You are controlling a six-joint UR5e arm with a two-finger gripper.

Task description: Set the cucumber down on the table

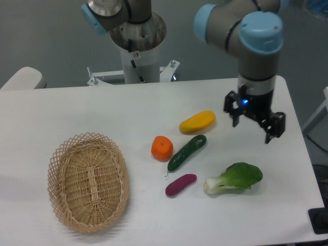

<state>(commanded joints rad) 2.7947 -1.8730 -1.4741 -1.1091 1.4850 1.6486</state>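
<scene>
The dark green cucumber lies flat on the white table, slanting from lower left to upper right, between the orange and the bok choy. Nothing touches it. My gripper hangs well to its right, above the table's right side, open with nothing between its fingers.
A yellow mango lies just behind the cucumber, an orange to its left, a purple eggplant-like piece in front. Bok choy rests below the gripper. A wicker basket stands front left.
</scene>
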